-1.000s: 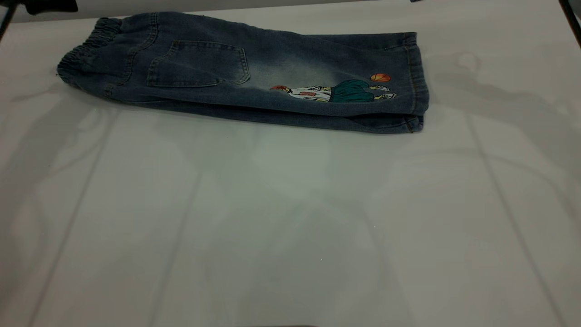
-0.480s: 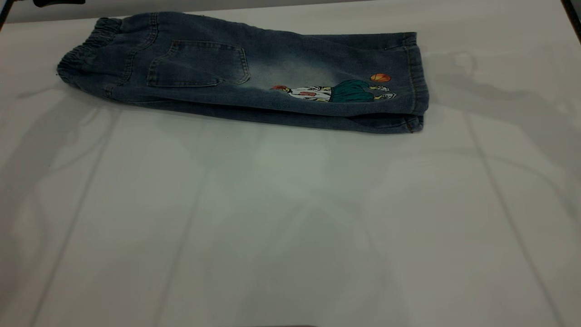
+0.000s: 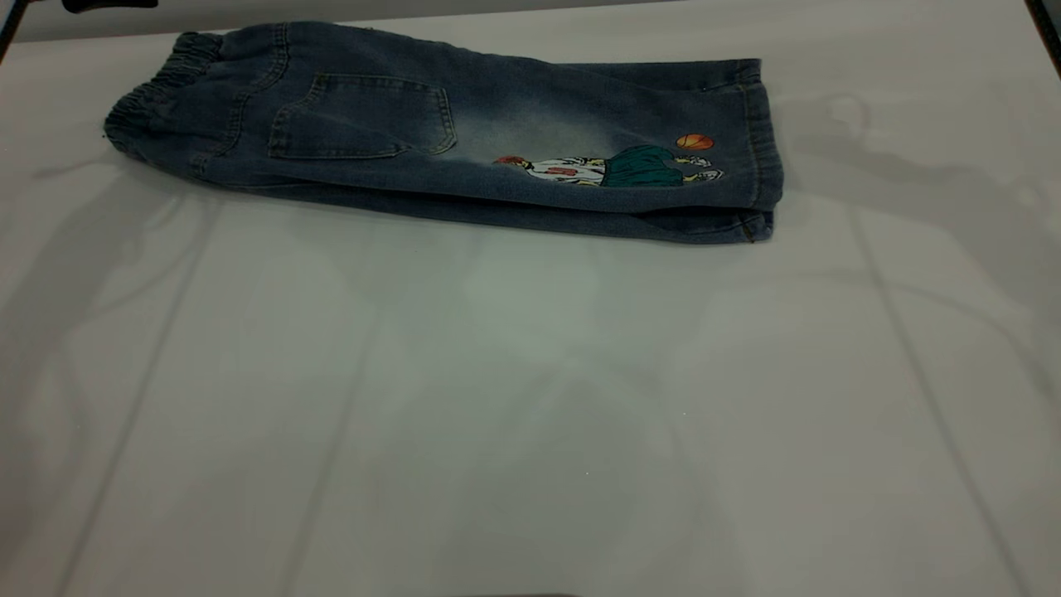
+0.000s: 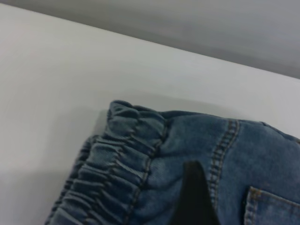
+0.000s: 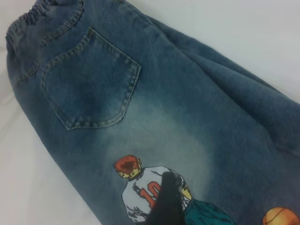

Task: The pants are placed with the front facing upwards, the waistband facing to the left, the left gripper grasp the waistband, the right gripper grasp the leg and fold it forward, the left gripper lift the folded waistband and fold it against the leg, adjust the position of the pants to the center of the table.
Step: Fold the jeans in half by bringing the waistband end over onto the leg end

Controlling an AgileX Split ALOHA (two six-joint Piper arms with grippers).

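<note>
Just beneath the left gripper (image 4: 194,200), the waistband (image 4: 117,159) of the pants (image 3: 448,133), folded leg (image 3: 646,124) over leg at the table's (image 3: 530,398) far edge, lies unmoved since a second ago, so the second fold awaits; whether either gripper, left or right gripper (image 5: 166,202), is open cannot be told.

Background only. Grey backdrop (image 3: 497,7) – a narrow, plain, matte band along the top of the exterior view, darker than the pale surface below it, no markings. The same backdrop fills the far part of the left wrist view (image 4: 211,28), a blurred, even grey.

Thin dark bar (image 3: 1046,37) – slants across the top right corner of the exterior view, cut off by the frame edge. A second dark bar (image 3: 8,33) slants across the top left corner. Cannot tell what either belongs to.
</note>
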